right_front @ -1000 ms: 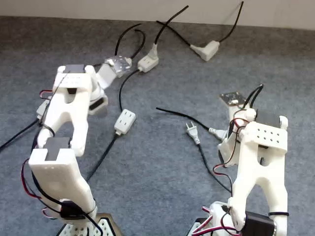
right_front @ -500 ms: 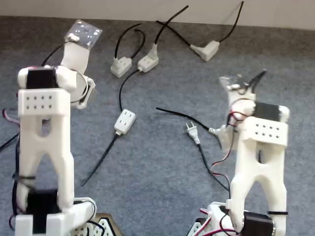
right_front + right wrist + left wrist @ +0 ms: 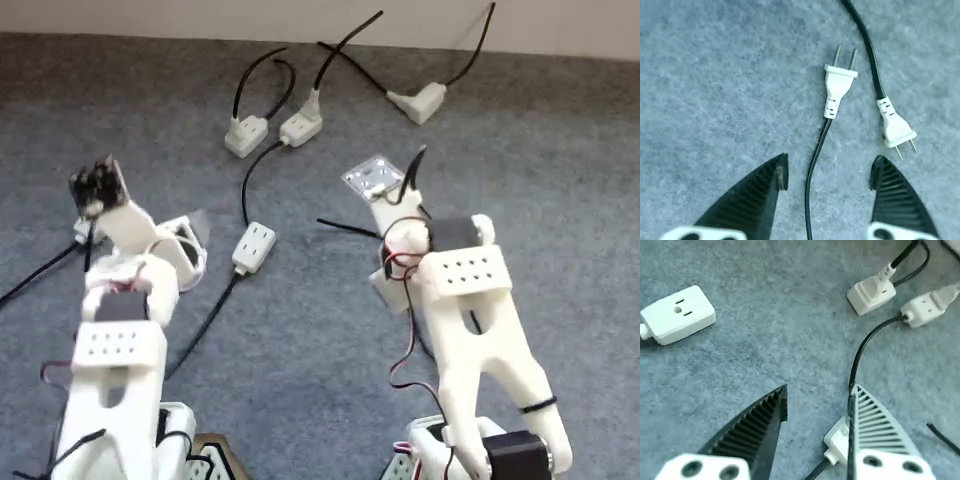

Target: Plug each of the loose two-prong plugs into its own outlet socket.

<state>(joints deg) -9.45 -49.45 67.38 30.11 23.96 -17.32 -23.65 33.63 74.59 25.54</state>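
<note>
Plugs [image 3: 839, 85], two loose, sockets [image 3: 677, 315], at least four

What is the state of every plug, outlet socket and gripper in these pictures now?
White two-prong plug with black cord: loose, not plugged in.
Second white two-prong plug: loose, not plugged in.
White rectangular outlet socket: empty.
White cube-shaped socket: plug inserted.
Left gripper: open, holding nothing.
Right gripper: open, holding nothing.
</note>
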